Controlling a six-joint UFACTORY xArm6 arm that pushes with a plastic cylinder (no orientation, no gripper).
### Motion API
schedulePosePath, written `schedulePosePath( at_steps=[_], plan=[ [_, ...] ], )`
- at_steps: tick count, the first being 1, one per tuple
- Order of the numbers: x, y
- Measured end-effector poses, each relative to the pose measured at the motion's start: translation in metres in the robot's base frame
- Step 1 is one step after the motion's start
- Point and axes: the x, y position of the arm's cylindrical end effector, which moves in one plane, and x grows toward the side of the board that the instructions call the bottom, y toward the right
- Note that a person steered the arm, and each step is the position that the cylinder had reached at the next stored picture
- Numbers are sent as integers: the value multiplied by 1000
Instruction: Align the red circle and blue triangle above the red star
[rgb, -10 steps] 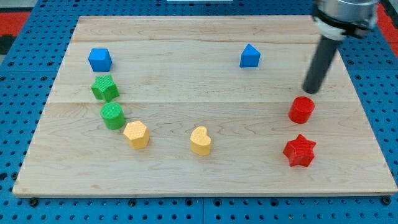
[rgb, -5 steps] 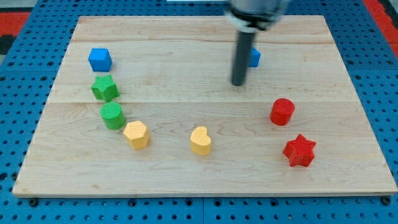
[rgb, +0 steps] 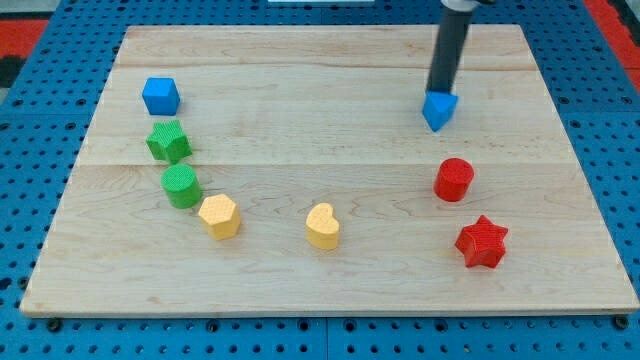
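Blue triangle (rgb: 440, 110) sits at the view's upper right, right above red circle (rgb: 454, 179), w/ red star (rgb: 481, 242) below that; roughly a column, slightly slanted; task looks nearly done. My tip (rgb: 437, 92) touches the triangle's top edge, gripping nothing; remaining: small nudges to straighten.

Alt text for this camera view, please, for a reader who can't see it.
My tip touches the top edge of the blue triangle, which sits above the red circle and red star at the wooden board's right. Blue cube, green and yellow blocks lie left and centre.
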Motion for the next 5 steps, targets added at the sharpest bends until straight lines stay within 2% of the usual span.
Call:
schedulePosePath(
  at_steps=[1, 2, 3, 4, 5],
  plan=[
    [40, -7],
    [39, -9],
    [46, 45],
    [73, 54],
    [73, 22]
  ],
)
